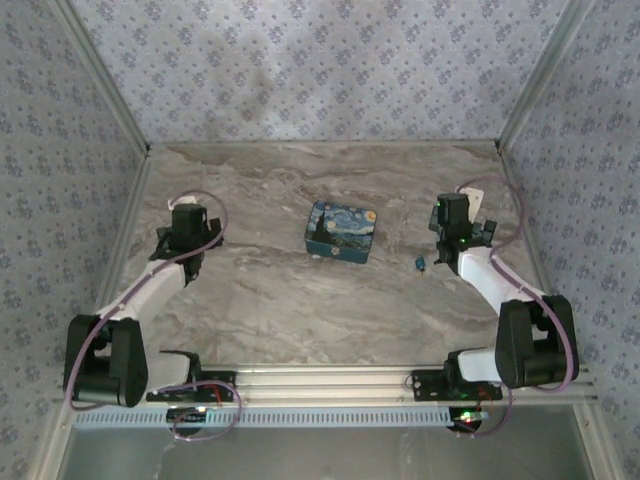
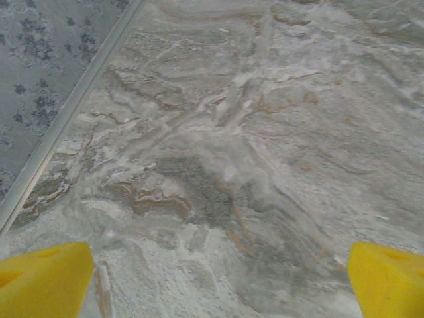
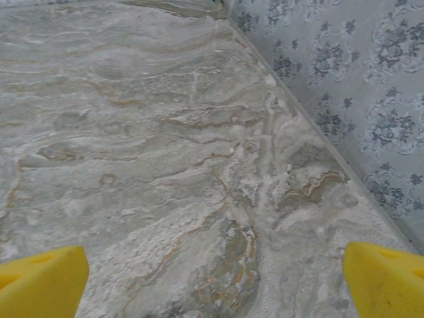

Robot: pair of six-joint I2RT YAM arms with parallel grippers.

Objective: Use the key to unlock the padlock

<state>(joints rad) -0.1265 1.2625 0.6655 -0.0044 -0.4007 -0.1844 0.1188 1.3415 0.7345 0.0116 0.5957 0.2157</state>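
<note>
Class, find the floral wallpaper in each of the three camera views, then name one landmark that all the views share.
Top external: wallpaper covers the back and both side walls.
Left wrist: wallpaper in the top left corner.
Right wrist: wallpaper down the right side.
Shared landmark: the marble tabletop that meets it.

Right pincer (image 3: 212, 281) spread wide over marble table (image 3: 152, 132); patterned wall (image 3: 371, 86) at right.

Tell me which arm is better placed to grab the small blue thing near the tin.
Right, likely. The small blue thing lies just beside the right gripper, which is open; the left gripper sits far across the tin.
</note>
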